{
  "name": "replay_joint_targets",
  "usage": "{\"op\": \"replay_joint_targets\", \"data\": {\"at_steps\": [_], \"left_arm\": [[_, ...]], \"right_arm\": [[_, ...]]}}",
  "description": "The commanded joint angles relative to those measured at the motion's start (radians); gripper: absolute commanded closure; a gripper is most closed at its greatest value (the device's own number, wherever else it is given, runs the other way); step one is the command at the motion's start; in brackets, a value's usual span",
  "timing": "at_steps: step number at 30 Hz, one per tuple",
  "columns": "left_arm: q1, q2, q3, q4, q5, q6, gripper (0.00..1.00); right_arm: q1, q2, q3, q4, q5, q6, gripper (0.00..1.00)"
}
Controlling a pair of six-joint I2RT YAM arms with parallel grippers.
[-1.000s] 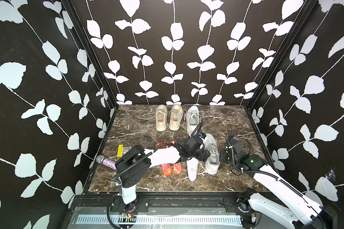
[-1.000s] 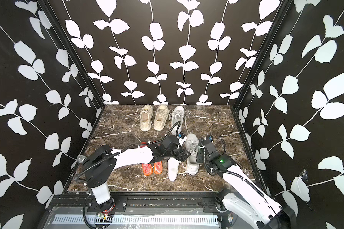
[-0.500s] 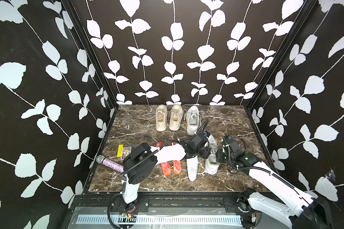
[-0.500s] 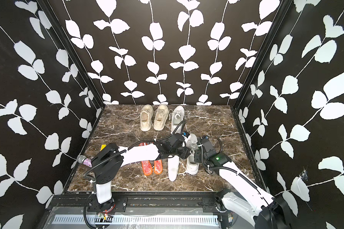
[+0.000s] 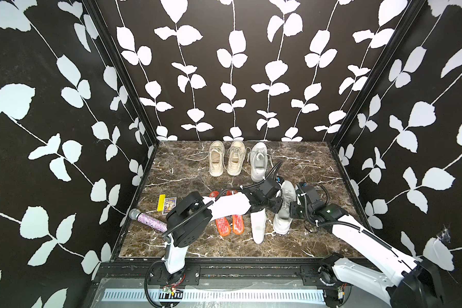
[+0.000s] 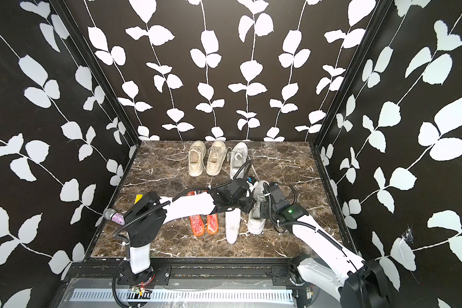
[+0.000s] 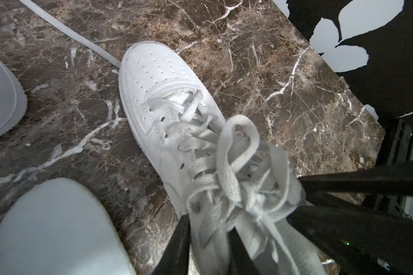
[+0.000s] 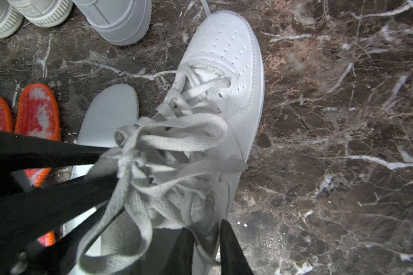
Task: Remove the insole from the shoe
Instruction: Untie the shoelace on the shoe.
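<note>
Two tools meet on the white shoe (image 5: 282, 222), which stands on the marble table (image 5: 312, 165) nearer the right arm. The left tool (image 7: 209, 225) pinches the laces and upper at the shoe's opening, its black fingers (image 7: 178, 245) narrow around them. The right tool (image 8: 205, 227) clamps the opposite side wall of the collar. The shoe's own insole cannot be made out, because laces and tools cover the opening. A loose white insole (image 5: 258, 226) lies flat just beside the shoe, on the left arm's side, with two orange insoles (image 5: 230, 224) beyond it.
</note>
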Motion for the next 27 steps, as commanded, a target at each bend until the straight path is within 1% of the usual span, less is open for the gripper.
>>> {"op": "replay_joint_targets", "data": {"at_steps": [1,7,9,14,15,17,21,27], "left_arm": [[0.0,0.006,0.027,-0.039,-0.029,0.009,0.76],[0.0,0.011,0.037,-0.042,-0.039,0.005,0.78],[0.0,0.011,0.039,-0.042,-0.036,0.005,0.78],[0.001,0.011,0.042,-0.046,-0.04,0.004,0.78],[0.001,0.011,0.043,-0.047,-0.042,0.003,0.79],[0.001,0.008,0.04,-0.048,-0.054,-0.004,0.79],[0.001,-0.002,0.016,-0.032,-0.089,-0.026,0.8],[0.002,-0.004,0.008,-0.025,-0.109,-0.039,0.91]], "right_arm": [[-0.003,-0.034,0.032,-0.029,0.034,0.003,0.79],[-0.005,-0.046,0.029,-0.037,0.006,0.021,0.79],[-0.005,-0.045,0.027,-0.036,0.012,0.025,0.84],[-0.004,-0.038,0.033,-0.046,0.018,0.029,0.99],[-0.004,-0.041,0.036,-0.053,0.024,0.031,1.0],[-0.005,-0.06,0.043,-0.079,0.051,0.04,1.0],[-0.006,-0.125,0.063,-0.153,0.161,0.067,1.0],[-0.012,-0.248,0.081,-0.227,0.277,0.107,1.0]]}}
